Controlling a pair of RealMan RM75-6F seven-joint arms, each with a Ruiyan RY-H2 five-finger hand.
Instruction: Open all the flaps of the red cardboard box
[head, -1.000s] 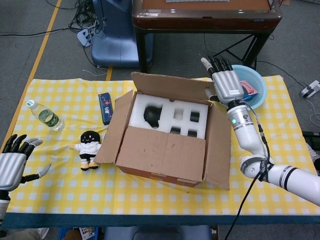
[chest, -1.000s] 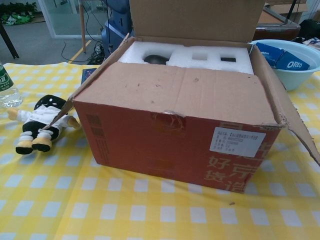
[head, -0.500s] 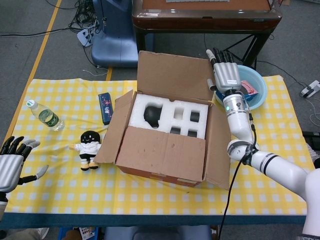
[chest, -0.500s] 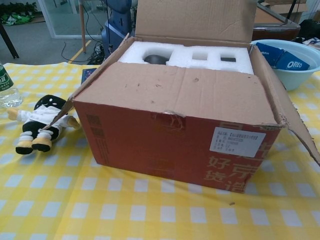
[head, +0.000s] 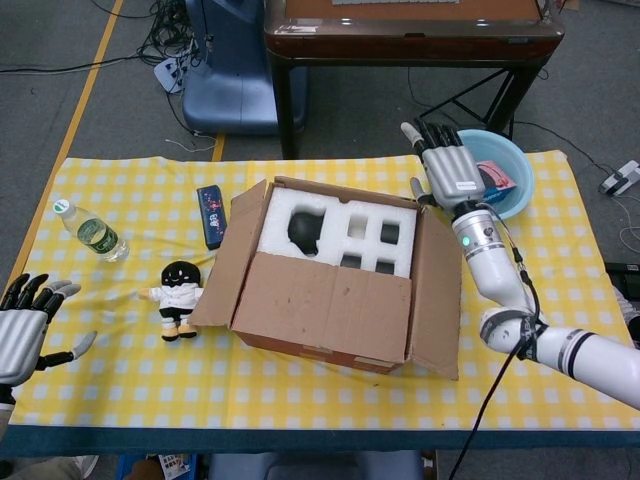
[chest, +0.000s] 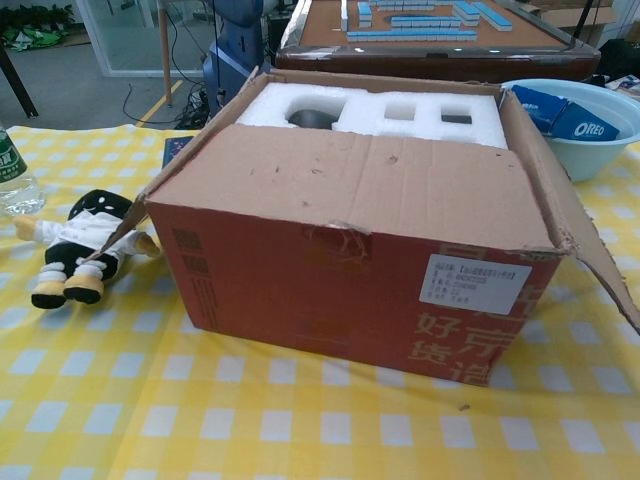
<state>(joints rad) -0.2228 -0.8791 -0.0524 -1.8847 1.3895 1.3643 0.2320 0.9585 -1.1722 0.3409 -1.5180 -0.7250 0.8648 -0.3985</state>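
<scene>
Where the yellow checked cloth (head: 300, 400) meets the bench's near edge, the left hand (head: 25, 335) hovers at the far left corner, palm down, fingers spread apart and holding nothing. Just beyond it lie a small doll (head: 177, 296) in a white top and, further back, a water bottle (head: 92, 231) standing upright.

At mid-bench sits the red cardboard box (head: 330, 280), its long axis running left to right, turned slightly so the right end sits nearer. Its near flap (head: 325, 305) still slopes over the front of the opening; the left flap (head: 228, 258) and right flap (head: 438, 290) stand angled outward. White foam (head: 340, 232) with dark cutouts fills the inside. A dark blue flat pack (head: 209, 215) lies just left of the box.

Behind the right rear corner, the right hand (head: 447, 170) is raised with fingers straight and slightly apart, empty, just in front of a light blue bowl (head: 500, 160) holding snack packets.

Only the chest view shows the box's red front wall (chest: 330, 290) with its white label (chest: 470, 284) and Chinese print; neither hand appears there. Only the head view shows both hands.
</scene>
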